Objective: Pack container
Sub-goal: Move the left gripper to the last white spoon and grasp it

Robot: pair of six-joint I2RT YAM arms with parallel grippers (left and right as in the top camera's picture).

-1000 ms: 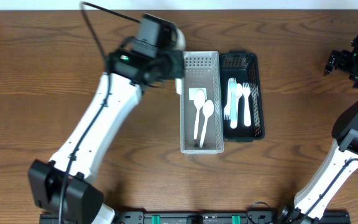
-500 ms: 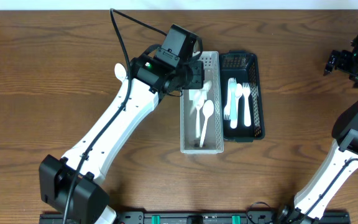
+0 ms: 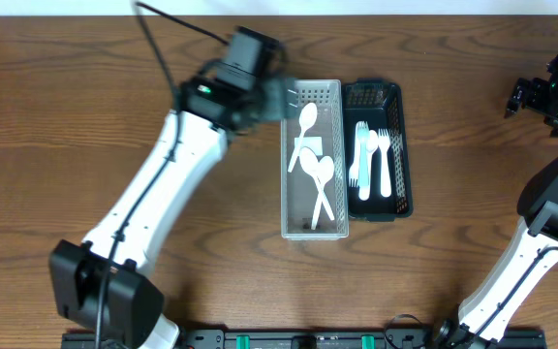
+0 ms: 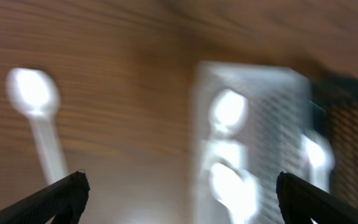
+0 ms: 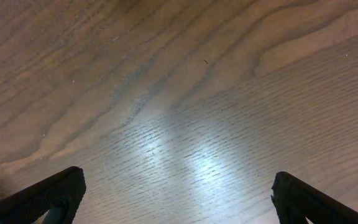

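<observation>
Spoons (image 4: 229,111) in the white basket (image 4: 286,118) lie ahead between the left fingers (image 4: 58,198) (wide apart, empty).

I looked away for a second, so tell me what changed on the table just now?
The left arm swung over the clear tray, then pulled back to the left. Its fingers are now open and empty. A third spoon now lies at the tray's far end, so it was let go there. The forks in the black tray and the right arm stayed put.
</observation>
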